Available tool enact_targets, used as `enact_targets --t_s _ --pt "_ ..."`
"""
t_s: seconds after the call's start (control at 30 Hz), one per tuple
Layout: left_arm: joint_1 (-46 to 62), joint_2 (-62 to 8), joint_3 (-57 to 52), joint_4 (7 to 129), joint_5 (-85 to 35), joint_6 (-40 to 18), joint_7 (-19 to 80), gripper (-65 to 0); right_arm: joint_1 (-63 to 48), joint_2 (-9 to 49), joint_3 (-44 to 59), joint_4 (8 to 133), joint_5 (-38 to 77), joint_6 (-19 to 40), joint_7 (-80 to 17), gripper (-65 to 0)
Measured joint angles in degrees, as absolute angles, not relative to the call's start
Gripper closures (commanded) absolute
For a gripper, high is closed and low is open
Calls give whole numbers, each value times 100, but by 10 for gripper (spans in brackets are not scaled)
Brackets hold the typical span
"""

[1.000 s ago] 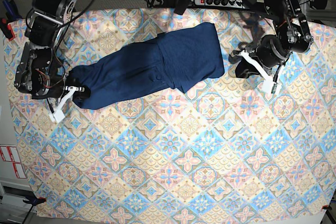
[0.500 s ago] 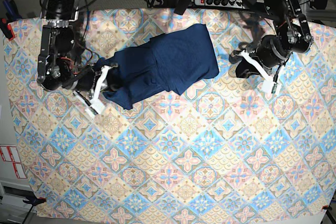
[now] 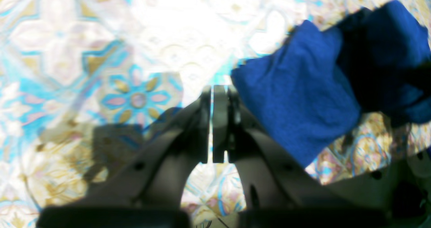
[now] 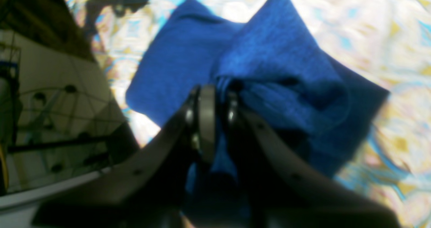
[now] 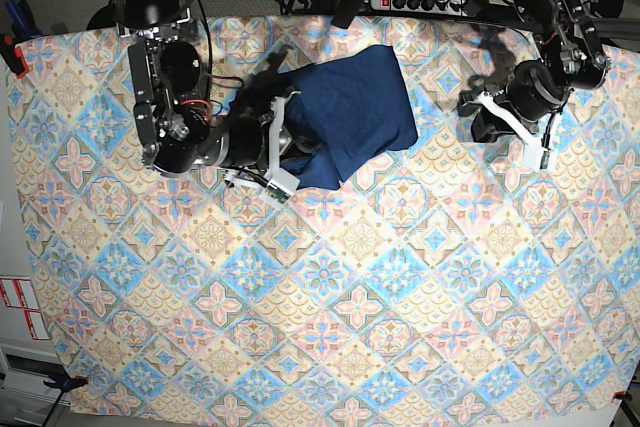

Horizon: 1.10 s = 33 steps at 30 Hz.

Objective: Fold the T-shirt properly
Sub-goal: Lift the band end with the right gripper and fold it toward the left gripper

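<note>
The T-shirt [image 5: 345, 107] is being pinched by the right gripper [image 4: 215, 117]; the left gripper [image 3: 212, 127] is being held pressed together, empty.

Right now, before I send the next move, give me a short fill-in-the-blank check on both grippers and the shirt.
1. The right gripper is shut on the ____.
2. The left gripper is shut and holds ____.
3. In the base view, the T-shirt lies on the patterned ____.

Missing words: T-shirt; nothing; tablecloth.
</note>
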<state>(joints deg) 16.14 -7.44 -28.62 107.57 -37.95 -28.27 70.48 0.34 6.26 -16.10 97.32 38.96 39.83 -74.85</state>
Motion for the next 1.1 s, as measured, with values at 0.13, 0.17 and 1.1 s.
enact_targets --t_s 0.13,0.17,1.1 --pt "1605 -742 -2980 10757 -3813 -2827 7057 0 152 558 -2185 9863 3863 3986 -7489 -3" --pt "1605 -742 -2982 10757 -3811 -2827 7083 0 187 554 -2239 9887 3922 3986 -7478 -3" --pt "1651 -716 -2950 10757 -3795 -2827 7065 0 1249 526 -3498 9181 3929 3986 -7415 -169"
